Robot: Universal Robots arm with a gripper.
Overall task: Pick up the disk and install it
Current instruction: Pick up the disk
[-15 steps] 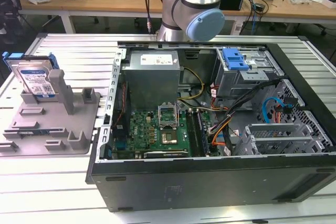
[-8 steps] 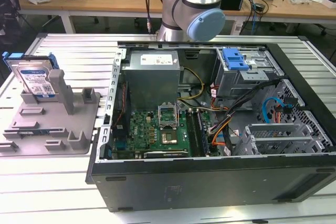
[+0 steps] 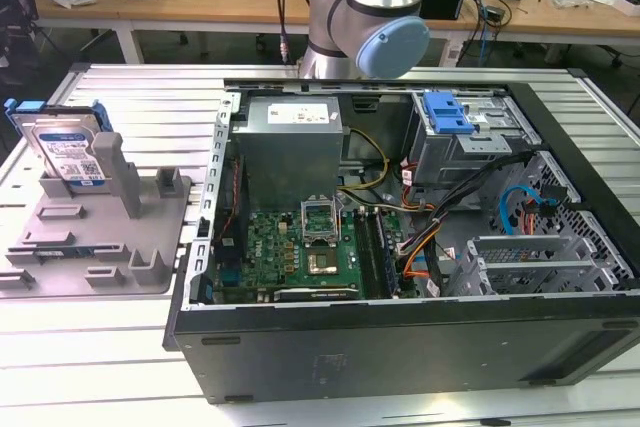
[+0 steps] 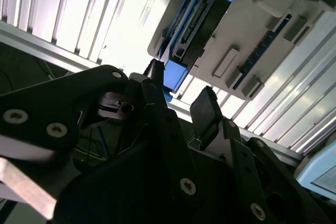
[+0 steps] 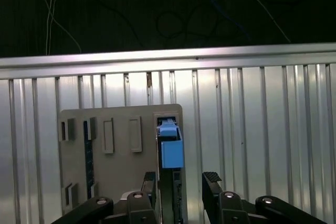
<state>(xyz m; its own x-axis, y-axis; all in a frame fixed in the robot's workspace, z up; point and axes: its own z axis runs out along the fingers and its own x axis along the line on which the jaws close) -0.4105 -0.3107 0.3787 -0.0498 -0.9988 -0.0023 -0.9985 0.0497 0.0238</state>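
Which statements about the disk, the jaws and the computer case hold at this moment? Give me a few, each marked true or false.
1. The disk stands on edge in the grey fixture tray. True.
2. The jaws are shut on the disk. False: in the first wrist view the gripper has its jaws open and holds nothing.
3. The computer case lies open with its motherboard exposed. True.
4. The disk sits installed inside the case. False: it is in the tray, outside the case, at the exterior view's left.
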